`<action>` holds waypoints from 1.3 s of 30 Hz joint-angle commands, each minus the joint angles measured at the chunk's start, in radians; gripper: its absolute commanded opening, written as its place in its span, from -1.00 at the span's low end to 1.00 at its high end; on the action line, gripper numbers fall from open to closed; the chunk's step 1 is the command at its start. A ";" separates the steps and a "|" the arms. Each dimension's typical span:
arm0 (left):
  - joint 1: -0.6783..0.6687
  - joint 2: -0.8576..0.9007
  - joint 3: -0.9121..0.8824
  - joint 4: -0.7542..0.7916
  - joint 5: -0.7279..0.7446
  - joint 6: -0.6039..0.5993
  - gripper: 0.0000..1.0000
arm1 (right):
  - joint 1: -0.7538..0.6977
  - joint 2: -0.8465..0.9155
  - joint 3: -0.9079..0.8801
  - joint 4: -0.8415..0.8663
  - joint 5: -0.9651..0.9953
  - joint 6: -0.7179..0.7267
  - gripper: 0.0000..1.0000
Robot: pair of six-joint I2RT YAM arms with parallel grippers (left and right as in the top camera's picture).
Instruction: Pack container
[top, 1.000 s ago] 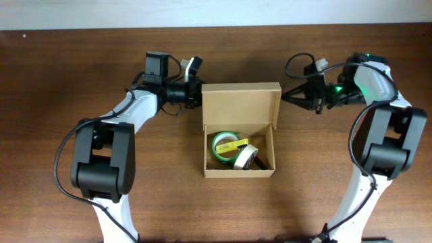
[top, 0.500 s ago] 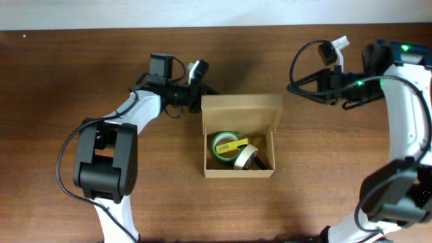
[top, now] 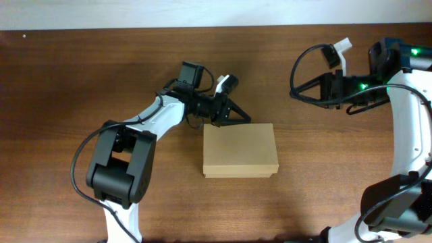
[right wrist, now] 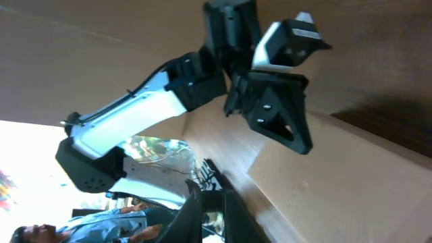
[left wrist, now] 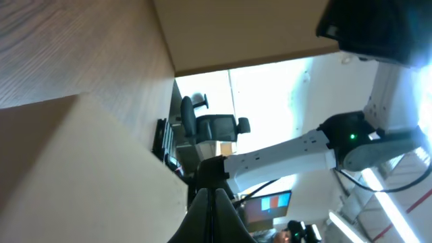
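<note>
The container (top: 239, 150) is a plain tan cardboard box at mid-table with its flap lid lying flat, so the contents are hidden. My left gripper (top: 244, 120) is shut, empty, and points right along the box's far edge, right at the lid's hinge side. In the left wrist view its closed fingertips (left wrist: 214, 196) hover beside the lid (left wrist: 81, 175). My right gripper (top: 295, 93) hangs up and to the right, well apart from the box, jaws slightly open with nothing between them. The right wrist view shows its fingers (right wrist: 211, 197) and the box top (right wrist: 351, 182).
The dark wooden table (top: 81, 81) runs up to a pale strip at its far edge (top: 202, 13). Black cables loop off my right arm (top: 310, 57). My left arm's elbow (top: 118, 162) stands left of the box.
The lid has swung down and the tape rolls are now hidden. My left gripper moved right and back toward me along the box's far edge. My right arm lifted away to the right, its jaws parting slightly.
</note>
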 commanded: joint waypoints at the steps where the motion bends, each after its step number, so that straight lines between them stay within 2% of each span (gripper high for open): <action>1: 0.005 -0.135 0.011 0.004 0.000 0.045 -0.96 | 0.004 -0.031 0.040 -0.005 0.023 0.005 -0.77; 4: 0.005 -0.216 0.011 0.007 -0.029 0.048 -0.85 | 0.004 -0.031 0.060 -0.005 0.036 0.011 -0.77; 6: 0.007 -0.279 0.011 0.023 -0.072 0.048 -0.70 | 0.004 -0.031 0.079 -0.005 0.055 0.015 -0.75; 9: 0.024 -0.391 0.011 0.054 -0.163 0.048 -0.21 | 0.007 -0.036 0.122 -0.005 0.149 0.048 -0.67; 12: 0.058 -0.499 0.011 0.051 -0.280 0.048 0.09 | 0.020 -0.054 0.156 -0.005 0.312 0.096 -0.56; 14: 0.089 -0.568 0.011 0.018 -0.392 0.048 0.22 | 0.045 -0.071 0.162 -0.005 0.439 0.140 -0.51; 16: 0.135 -0.653 0.011 -0.080 -0.593 0.071 0.36 | 0.088 -0.088 0.162 -0.005 0.594 0.204 -0.49; 19: 0.180 -0.746 0.011 -0.193 -0.816 0.114 0.46 | 0.156 -0.100 0.162 -0.005 0.721 0.252 -0.47; 27: 0.245 -1.013 0.012 -0.402 -1.309 0.204 0.62 | 0.411 -0.104 0.162 -0.005 0.894 0.351 -0.46; 30: 0.245 -1.100 0.012 -0.464 -1.487 0.217 0.74 | 0.530 -0.103 0.150 -0.005 1.066 0.419 -0.38; 31: 0.245 -1.151 0.012 -0.495 -1.578 0.225 0.84 | 0.582 -0.100 0.137 -0.005 1.144 0.458 -0.34; 34: 0.245 -1.215 0.012 -0.526 -1.701 0.227 0.99 | 0.651 -0.085 0.095 0.008 1.230 0.514 -0.24; 39: 0.245 -1.262 0.014 -0.529 -1.803 0.240 0.99 | 0.686 -0.076 -0.077 0.129 1.243 0.550 -0.07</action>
